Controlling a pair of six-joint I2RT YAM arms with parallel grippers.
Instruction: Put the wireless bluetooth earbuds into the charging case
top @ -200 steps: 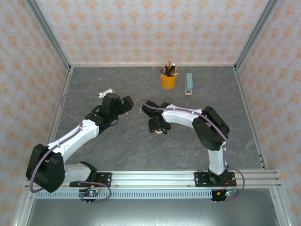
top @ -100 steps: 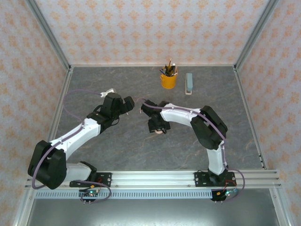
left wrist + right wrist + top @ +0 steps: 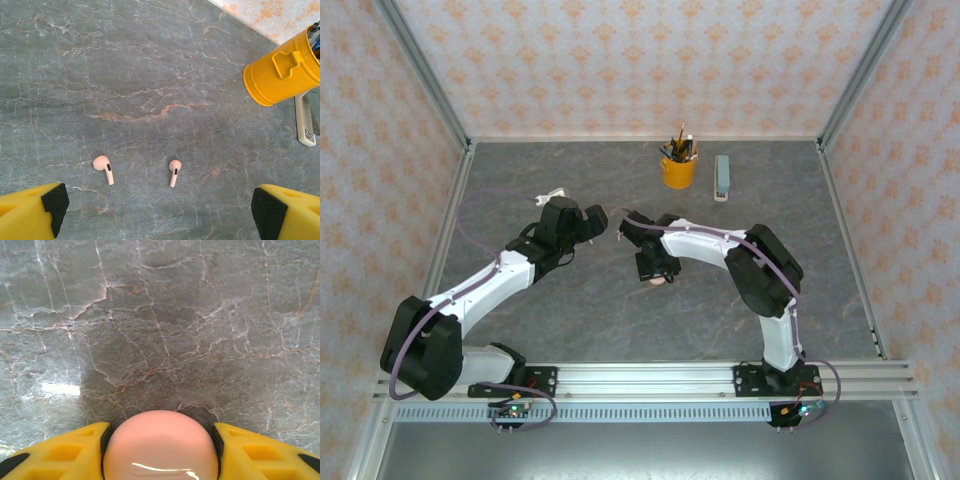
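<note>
Two pale pink stemmed earbuds lie apart on the grey marble table, one to the left point(image 3: 103, 167) and one near the middle point(image 3: 174, 171), stems pointing toward the camera. My left gripper point(image 3: 160, 212) hangs above them, wide open, its fingers point(image 3: 50, 205) at the frame's bottom corners with nothing between them. My right gripper point(image 3: 160, 447) is low on the table at mid-table point(image 3: 655, 270). Its pads press both sides of a round, glossy pink charging case point(image 3: 160, 440), whose edge peeks out below the gripper point(image 3: 659, 281). The case's lid looks closed.
A yellow pencil cup point(image 3: 678, 168) and a grey-green stapler point(image 3: 722, 177) stand at the back of the table; both also show at the right of the left wrist view, the cup point(image 3: 280, 70) beside the stapler point(image 3: 307, 120). A small white part sits on the left arm.
The right gripper's jaws have closed in onto the pink case. The left gripper has crept slightly right, staying open.
</note>
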